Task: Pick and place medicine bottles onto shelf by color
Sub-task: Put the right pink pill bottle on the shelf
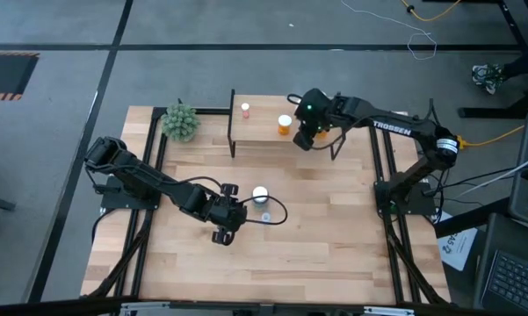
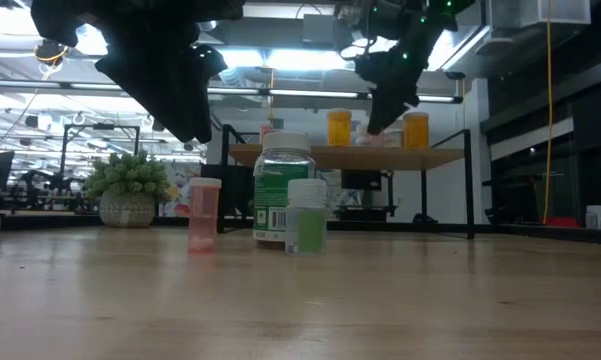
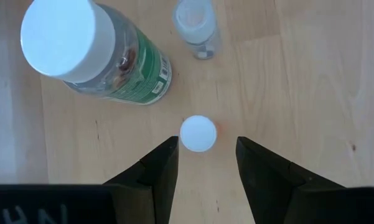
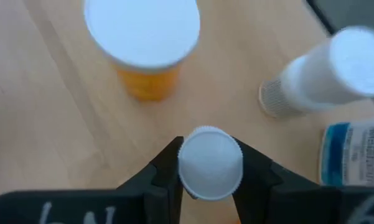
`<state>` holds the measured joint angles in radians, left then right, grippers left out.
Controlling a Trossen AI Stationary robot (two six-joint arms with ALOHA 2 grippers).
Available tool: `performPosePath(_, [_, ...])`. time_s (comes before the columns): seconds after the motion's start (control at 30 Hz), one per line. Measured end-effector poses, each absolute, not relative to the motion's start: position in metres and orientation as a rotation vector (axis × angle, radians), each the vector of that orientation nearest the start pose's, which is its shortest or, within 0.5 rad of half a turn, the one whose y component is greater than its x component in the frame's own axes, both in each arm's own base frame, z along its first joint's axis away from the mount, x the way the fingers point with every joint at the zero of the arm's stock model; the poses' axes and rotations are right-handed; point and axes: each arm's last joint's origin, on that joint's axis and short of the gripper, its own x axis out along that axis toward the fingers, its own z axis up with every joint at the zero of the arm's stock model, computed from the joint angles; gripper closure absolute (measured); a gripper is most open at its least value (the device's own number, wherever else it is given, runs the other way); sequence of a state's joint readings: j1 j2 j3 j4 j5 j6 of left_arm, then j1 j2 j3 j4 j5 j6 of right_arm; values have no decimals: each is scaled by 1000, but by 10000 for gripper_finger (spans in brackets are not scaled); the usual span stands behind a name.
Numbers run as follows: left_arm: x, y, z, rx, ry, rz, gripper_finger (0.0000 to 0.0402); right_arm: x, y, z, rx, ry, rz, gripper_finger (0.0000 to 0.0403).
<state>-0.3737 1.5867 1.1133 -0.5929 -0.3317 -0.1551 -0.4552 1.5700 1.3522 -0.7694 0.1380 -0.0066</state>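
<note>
The shelf [image 1: 264,132] stands at the far edge of the table [image 1: 334,246], with a plant [image 1: 181,122] just to its left. On the shelf, one bottle [image 1: 245,110] sits toward the left and another [image 1: 285,124] toward the right. Near the table's middle, a big bottle [image 2: 281,190] stands with a small bottle [image 2: 306,215] just in front and a third [image 2: 204,213] off to one side.
</note>
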Motion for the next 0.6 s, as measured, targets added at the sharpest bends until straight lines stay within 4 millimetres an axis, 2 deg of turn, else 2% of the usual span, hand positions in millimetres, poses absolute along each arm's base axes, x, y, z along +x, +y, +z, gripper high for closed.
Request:
performPosePath(0.13, [297, -106, 226, 226, 997, 40, 246, 291, -146, 292, 161, 981, -522, 298])
performPosePath(0.37, [297, -106, 226, 226, 996, 40, 246, 289, -149, 291, 153, 988, -515, 262])
performPosePath(0.6, [297, -106, 226, 226, 995, 40, 246, 287, -148, 296, 149, 968, -518, 253])
